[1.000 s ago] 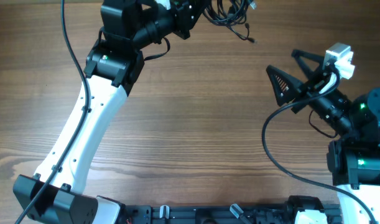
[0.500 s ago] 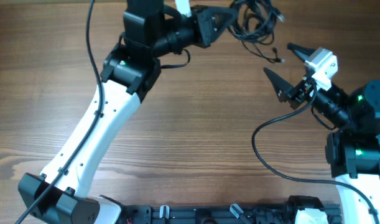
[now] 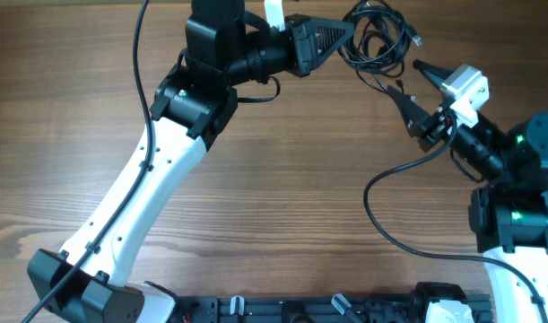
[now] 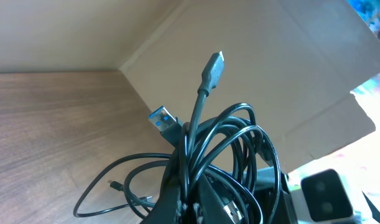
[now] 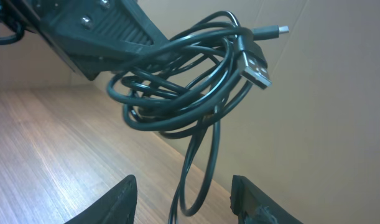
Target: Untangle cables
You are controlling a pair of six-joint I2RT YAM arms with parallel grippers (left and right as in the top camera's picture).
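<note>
A brown wood-grain desk (image 3: 282, 179) fills the overhead view, and in both wrist views a plain beige cardboard panel (image 4: 270, 56) stands behind its far edge. The long white-and-black left arm (image 3: 139, 188) reaches from the near left corner up and across to the far middle of the desk. The shorter black-and-white right arm (image 3: 516, 206) rises from the near right corner and leans toward the same area. The left arm's black pincer (image 3: 345, 36) points right and is clamped tight on a bunched knot of thin glossy black cables (image 3: 377, 40), which fans out in loose loops beyond its tip, near the far edge of the desk. The left wrist camera shows these cables (image 4: 221, 155) rising from between the fingers, and the right wrist camera shows the bunch (image 5: 183, 87) lifted clear of the desk with one long loop hanging down. The right arm's black pincer (image 3: 406, 77) sits just to the right of and nearer than the knot, jaws well apart and gripping nothing; the hanging loop drops between its two fingers (image 5: 121, 199), and I cannot tell whether it touches either one. A flat plug with a blue insert (image 4: 166, 121) sticks out to the left of the bunch, and a slimmer dark plug (image 4: 213, 65) stands up above it.
</note>
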